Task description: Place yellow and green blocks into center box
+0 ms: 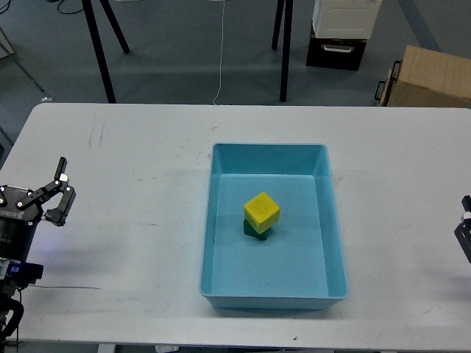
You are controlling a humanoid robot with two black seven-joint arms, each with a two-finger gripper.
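A yellow block (261,211) rests on top of a green block (254,230) inside the light blue box (268,148) at the middle of the white table (132,184). Only a small edge of the green block shows below the yellow one. My left gripper (63,189) is low at the table's left edge, far from the box, with its fingers spread and nothing between them. Only a dark sliver of my right gripper (466,226) shows at the right edge, and its fingers cannot be told apart.
A thin wire (66,287) sticks out from my left arm. Behind the table on the floor stand a wooden cabinet (430,77), a dark case with a white top (340,40) and black stand legs (283,51).
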